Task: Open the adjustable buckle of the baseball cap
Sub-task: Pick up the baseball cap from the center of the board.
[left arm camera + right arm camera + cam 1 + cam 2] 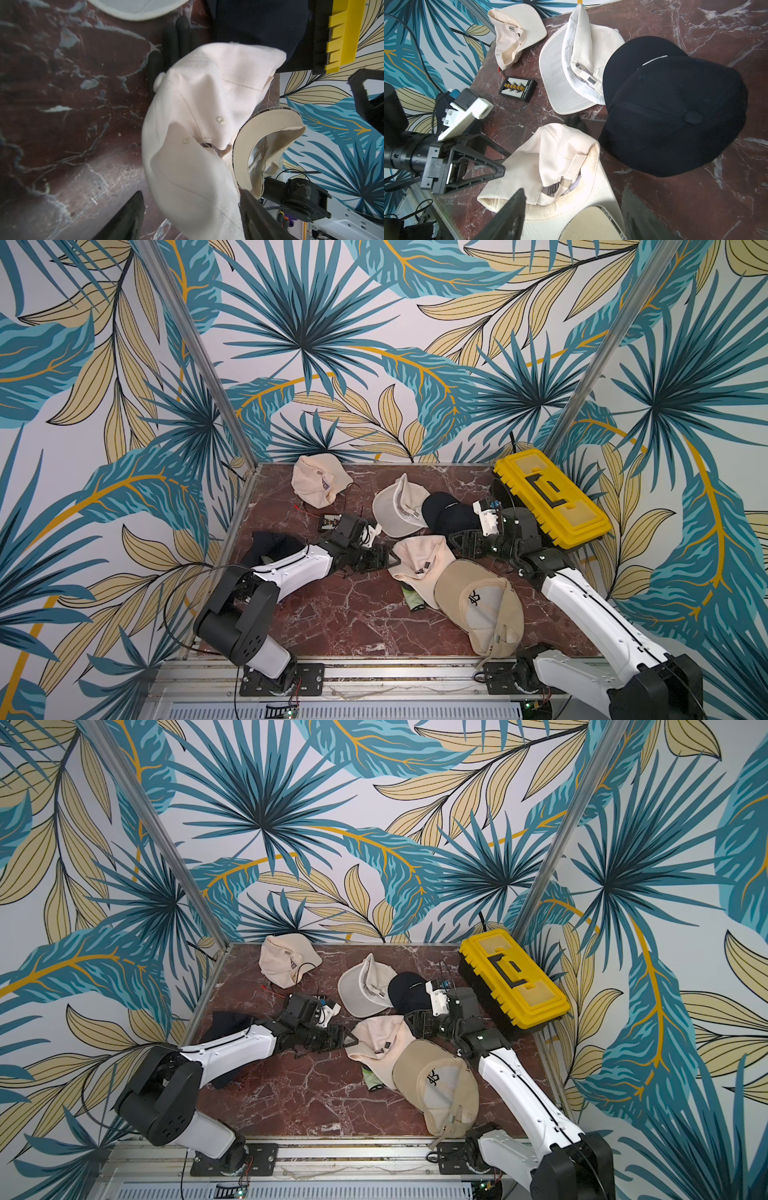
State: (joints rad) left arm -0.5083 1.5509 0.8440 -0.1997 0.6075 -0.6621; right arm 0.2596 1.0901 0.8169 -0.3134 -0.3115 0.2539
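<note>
The cream baseball cap lies crumpled mid-table, its rear strap and small buckle facing up; the buckle shows as a grey clasp on the strap in the right wrist view. My left gripper is open at the cap's left edge, with cap fabric between its spread fingers and a gap on one side. My right gripper hovers open at the cap's right side, its jaws wide apart just short of the buckle. Both top views show the same layout, including the cap.
A tan cap overlaps the cream one's front. A navy cap and an upturned white cap lie just behind, another cream cap at the back. A yellow toolbox stands right; a small connector board left.
</note>
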